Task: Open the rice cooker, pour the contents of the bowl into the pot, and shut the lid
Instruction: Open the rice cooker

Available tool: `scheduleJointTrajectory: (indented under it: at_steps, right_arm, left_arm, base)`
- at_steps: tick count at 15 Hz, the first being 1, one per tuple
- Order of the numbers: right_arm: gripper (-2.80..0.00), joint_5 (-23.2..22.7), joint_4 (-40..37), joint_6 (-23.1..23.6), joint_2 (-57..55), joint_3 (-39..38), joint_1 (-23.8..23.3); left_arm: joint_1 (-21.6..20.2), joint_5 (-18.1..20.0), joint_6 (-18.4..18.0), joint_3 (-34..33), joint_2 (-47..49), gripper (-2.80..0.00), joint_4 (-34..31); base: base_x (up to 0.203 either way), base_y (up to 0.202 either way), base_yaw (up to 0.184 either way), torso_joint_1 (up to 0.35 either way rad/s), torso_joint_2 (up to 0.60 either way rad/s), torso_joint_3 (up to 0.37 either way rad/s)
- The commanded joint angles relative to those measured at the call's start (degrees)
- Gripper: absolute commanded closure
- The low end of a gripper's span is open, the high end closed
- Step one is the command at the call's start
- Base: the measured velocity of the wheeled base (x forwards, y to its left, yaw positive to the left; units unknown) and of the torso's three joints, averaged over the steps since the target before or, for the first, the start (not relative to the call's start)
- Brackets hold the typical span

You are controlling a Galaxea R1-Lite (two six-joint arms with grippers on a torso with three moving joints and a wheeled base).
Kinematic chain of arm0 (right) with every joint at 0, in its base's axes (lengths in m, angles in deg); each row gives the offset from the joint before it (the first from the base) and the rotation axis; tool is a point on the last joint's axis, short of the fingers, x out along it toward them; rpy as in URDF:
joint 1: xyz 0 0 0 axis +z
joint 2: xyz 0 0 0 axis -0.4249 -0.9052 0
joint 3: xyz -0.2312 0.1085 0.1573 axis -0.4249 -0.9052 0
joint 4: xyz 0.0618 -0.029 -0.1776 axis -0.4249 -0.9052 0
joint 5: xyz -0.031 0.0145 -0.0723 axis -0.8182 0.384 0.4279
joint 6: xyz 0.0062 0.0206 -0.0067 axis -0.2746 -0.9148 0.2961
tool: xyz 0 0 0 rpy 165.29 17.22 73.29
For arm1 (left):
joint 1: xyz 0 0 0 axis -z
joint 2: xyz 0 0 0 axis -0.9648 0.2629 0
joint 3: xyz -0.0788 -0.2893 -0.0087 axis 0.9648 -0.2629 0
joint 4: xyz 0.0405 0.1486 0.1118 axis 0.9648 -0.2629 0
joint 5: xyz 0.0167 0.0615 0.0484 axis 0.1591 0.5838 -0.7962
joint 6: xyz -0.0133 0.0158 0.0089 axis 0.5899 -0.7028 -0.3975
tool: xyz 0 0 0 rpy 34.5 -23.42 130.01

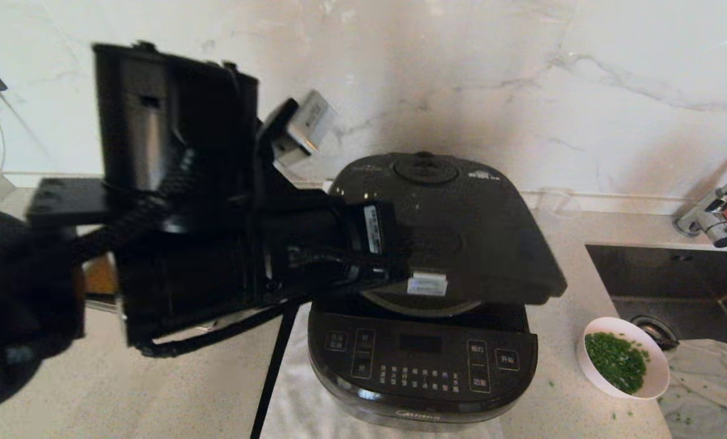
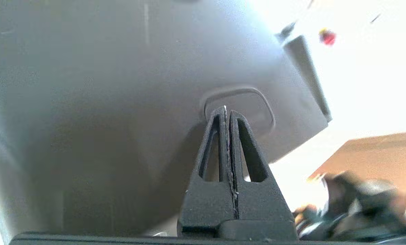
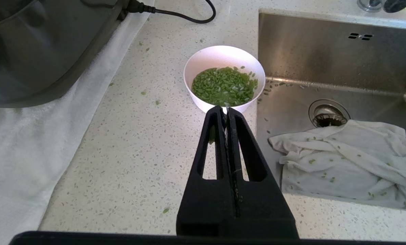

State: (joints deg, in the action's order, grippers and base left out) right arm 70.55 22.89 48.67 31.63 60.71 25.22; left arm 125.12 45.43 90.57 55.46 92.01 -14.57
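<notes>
Opening step. The left gripper (image 2: 226,110), fingers pressed together and empty, has its tips on the latch button (image 2: 247,109) of the rice cooker's (image 1: 424,341) lid (image 1: 455,225); the lid's front edge appears slightly raised. The next move calls for swinging the lid up. The right gripper (image 3: 225,112), fingers closed, hangs just short of the bowl (image 3: 203,59) of scallion (image 3: 225,85) on the desk (image 3: 138,143). The pot is hidden but for its front rim; whether the fingertips actually press is unclear.

Marble wall (image 1: 522,73), speckled counter (image 3: 138,153), steel sink (image 3: 325,51)
</notes>
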Motion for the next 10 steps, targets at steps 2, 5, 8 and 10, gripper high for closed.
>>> scheduleJointTrajectory:
  at_steps: [2, 5, 8, 10]
  right_arm:
    - [0.00, 0.0, 0.0, 0.0, 0.0, 0.0, 0.0]
    - [0.00, 0.0, 0.0, 0.0, 0.0, 0.0, 0.0]
    - [0.00, 0.0, 0.0, 0.0, 0.0, 0.0, 0.0]
    - [0.00, 0.0, 0.0, 0.0, 0.0, 0.0, 0.0]
  left_arm:
    - [-0.4, 0.0, 0.6, 2.2, -9.2, 0.00, 0.6]
    - [-0.8, 0.0, 0.6, 4.6, -15.9, 0.00, 0.2]
    - [-0.8, 0.0, 0.5, 6.7, -23.0, 0.00, -1.9]
    - [-0.8, 0.6, 0.6, 6.5, -27.8, 0.00, -7.7]
  base:
    - [0.000, 0.000, 0.000, 0.000, 0.00, 0.000]
    - [0.000, 0.000, 0.000, 0.000, 0.00, 0.000]
    - [0.000, 0.000, 0.000, 0.000, 0.00, 0.000]
    - [0.000, 0.000, 0.000, 0.000, 0.00, 0.000]
